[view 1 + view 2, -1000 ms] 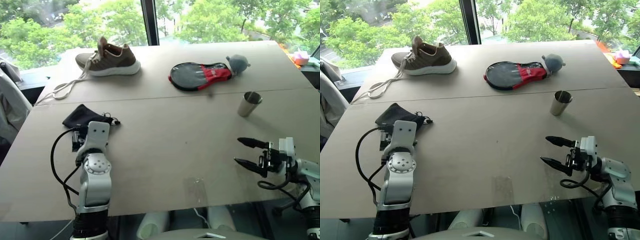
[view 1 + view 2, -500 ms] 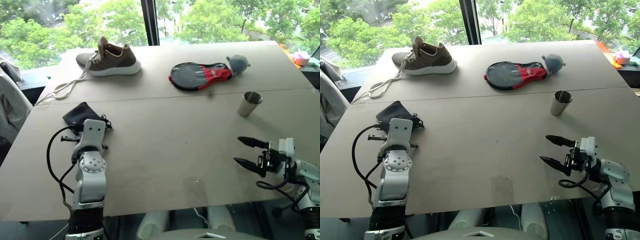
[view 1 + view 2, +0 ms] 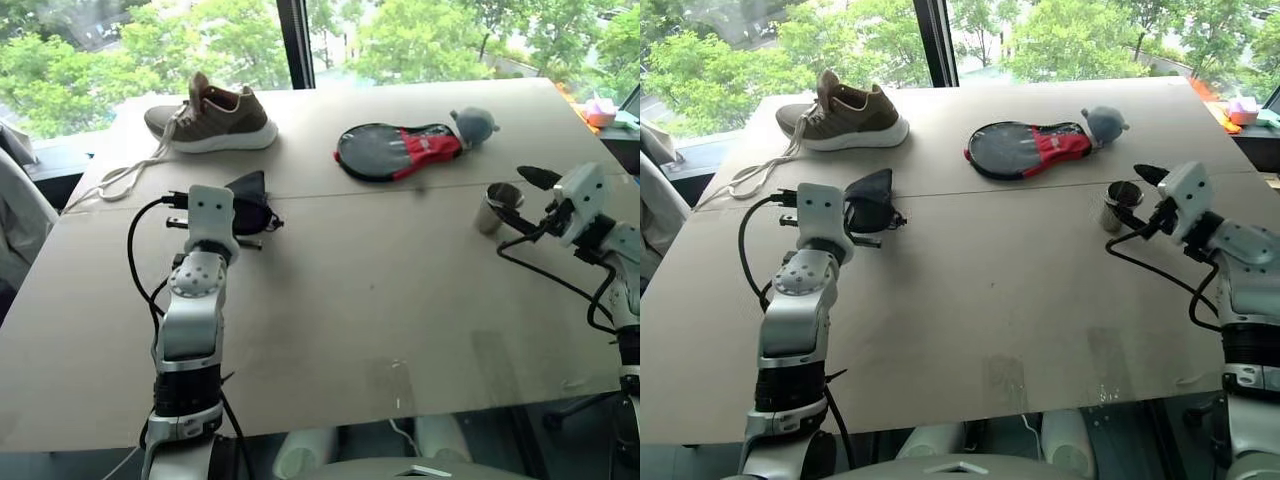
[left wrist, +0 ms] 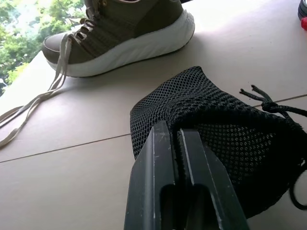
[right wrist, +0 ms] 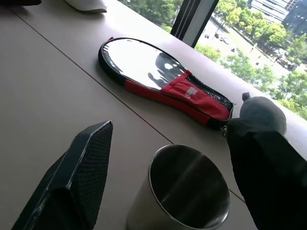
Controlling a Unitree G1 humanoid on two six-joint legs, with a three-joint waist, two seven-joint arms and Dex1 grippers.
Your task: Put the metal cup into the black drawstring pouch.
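Left wrist view: left gripper (image 4: 178, 139) pressed together on a fold of black drawstring pouch (image 4: 216, 134), mesh bunched around the fingers (image 4: 151, 163), knotted cord end (image 4: 261, 98) trailing off to one side, olive shoe (image 4: 124, 33) with loose white laces beyond. Seen from the head: pouch (image 3: 247, 203) lifted clear of the tabletop, dangling at the left gripper (image 3: 236, 214).

Right wrist view: right gripper (image 5: 182, 158) spread wide, one finger on each side of metal cup (image 5: 180, 191), neither plainly touching it; cup upright, open mouth up, apart from the pouch, on the right half of the table.

Farther out: black-and-red paddle case (image 3: 398, 150) with small grey plush toy (image 3: 474, 124) at its end, near the far edge. Pale beige table (image 3: 360, 300) with a seam across the middle; large window behind, green trees outside.
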